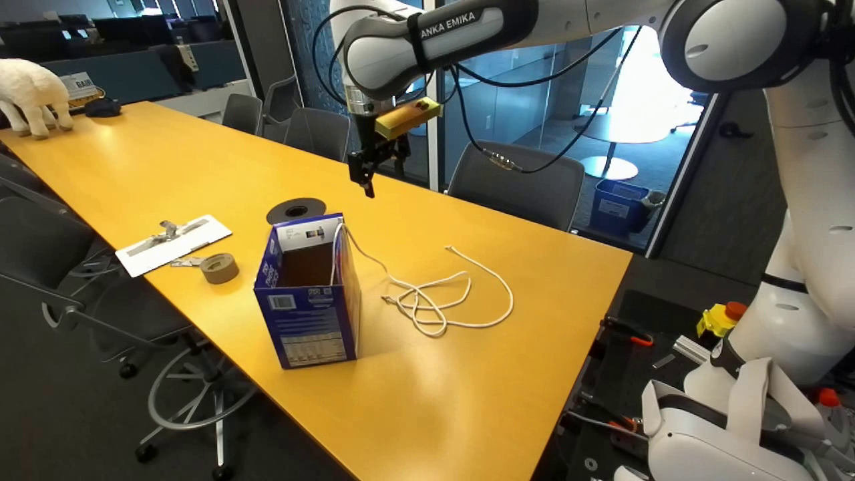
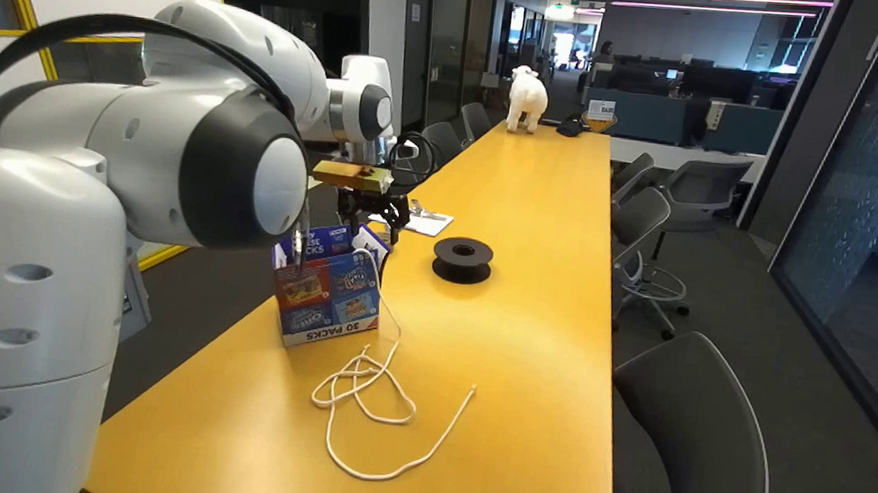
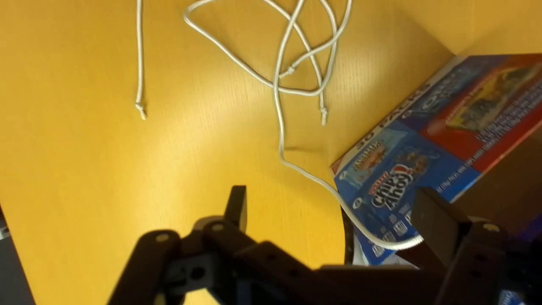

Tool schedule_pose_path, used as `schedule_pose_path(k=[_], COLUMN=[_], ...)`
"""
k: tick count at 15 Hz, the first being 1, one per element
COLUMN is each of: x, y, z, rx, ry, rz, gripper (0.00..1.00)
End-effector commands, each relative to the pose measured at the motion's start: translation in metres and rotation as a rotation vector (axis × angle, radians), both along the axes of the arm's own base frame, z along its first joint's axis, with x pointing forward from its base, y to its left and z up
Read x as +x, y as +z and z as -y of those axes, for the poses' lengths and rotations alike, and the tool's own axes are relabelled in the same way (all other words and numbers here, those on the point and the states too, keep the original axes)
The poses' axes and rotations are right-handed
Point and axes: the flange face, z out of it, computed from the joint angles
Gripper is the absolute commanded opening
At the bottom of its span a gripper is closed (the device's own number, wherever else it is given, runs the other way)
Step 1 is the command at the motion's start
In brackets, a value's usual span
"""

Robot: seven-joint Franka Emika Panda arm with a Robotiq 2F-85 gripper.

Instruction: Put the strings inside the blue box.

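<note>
A tangle of thin white strings lies in loose loops on the yellow table next to the blue box. One length rises from the tangle, passes over the box's rim and hangs inside. The box stands upright with its top open. My gripper is raised higher than the rim, with its jaws wide apart and nothing held. In the wrist view the strings run past the printed side of the blue box and vanish behind one finger. The hanging end is hidden there.
A black spool stands close to the box. Past the box lie a tape roll and a white clipboard near the table edge. Chairs line both sides, and a white toy sheep is at the far end.
</note>
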Motion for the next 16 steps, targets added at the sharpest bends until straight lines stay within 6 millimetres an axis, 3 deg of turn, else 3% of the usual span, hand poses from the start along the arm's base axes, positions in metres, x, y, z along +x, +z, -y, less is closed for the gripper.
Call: schedule_pose_path(k=[1, 10, 16], x=[-0.033, -0.107, -0.151], y=[-0.025, -0.167, -0.221], z=[0.022, 0.039, 0.03], rx=[-0.012, 0.038, 0.098], ry=[0.0, -0.192, -0.262], rz=[-0.006, -0.024, -0.033], gripper=[1.0, 1.0, 1.0])
